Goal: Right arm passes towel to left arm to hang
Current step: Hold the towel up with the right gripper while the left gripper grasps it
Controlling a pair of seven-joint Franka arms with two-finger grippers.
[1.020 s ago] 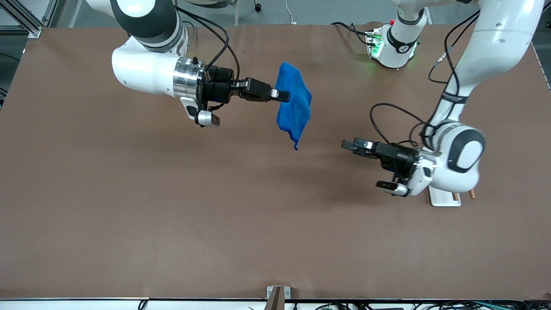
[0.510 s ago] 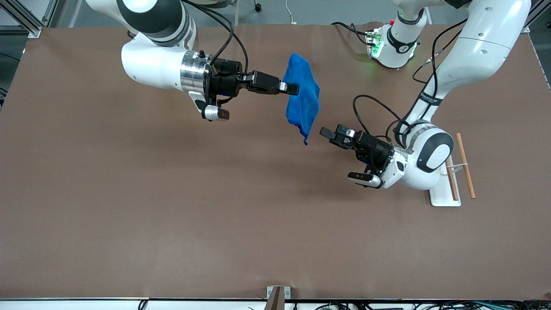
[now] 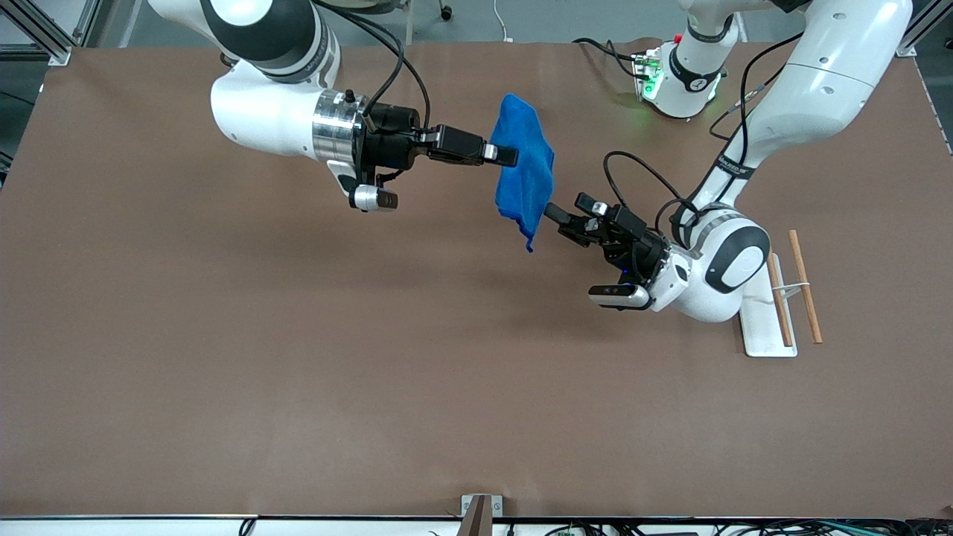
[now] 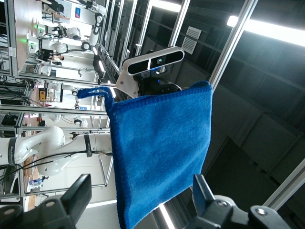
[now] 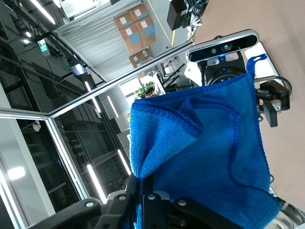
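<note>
- Left gripper (image 3: 557,220) had advanced, fingers spread, to the towel's (image 3: 526,176) hanging edge.
- Right gripper (image 3: 506,155) clamped the towel above the table (image 3: 223,357).

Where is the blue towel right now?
In the front view the blue towel hangs over mid-table, pinched by the right gripper, with the open left gripper at its lower edge.

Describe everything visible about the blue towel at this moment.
The towel is a bright blue, fuzzy rectangular cloth with a stitched hem and a small thread loop at one corner. It hangs in the air over the table, partly folded on itself. The right gripper is shut on its upper part. The left gripper is open, one finger on either side of the towel's hanging edge, not yet closed on it.
</note>
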